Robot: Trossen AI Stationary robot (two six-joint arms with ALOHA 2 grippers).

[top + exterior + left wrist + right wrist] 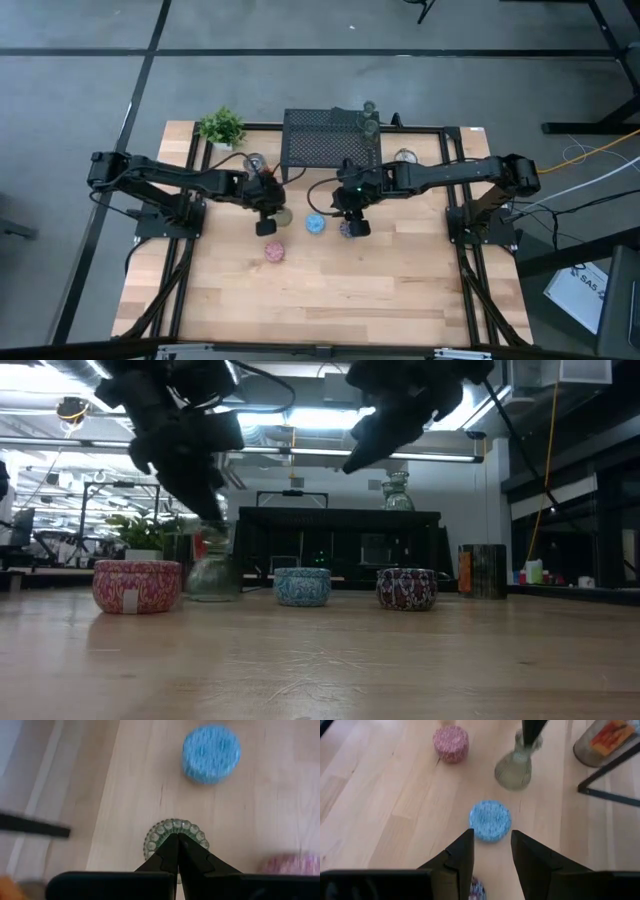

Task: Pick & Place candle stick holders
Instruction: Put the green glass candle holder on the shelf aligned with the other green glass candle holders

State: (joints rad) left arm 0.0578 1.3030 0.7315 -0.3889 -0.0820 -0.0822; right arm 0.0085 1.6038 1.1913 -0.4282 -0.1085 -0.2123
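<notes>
Closed left gripper [177, 840] at the neck of a clear glass holder [514, 769]; right gripper [490, 845] open over the purple holder [406, 588].

The glass holder is tall and narrow-necked, so a sideways nudge from the closed fingers could tip it, perhaps toward the blue holder [490, 820] just beyond. The pink holder [451, 743] sits apart. Whether the left fingers pinch the rim is unclear. The glass holder looks empty.
</notes>
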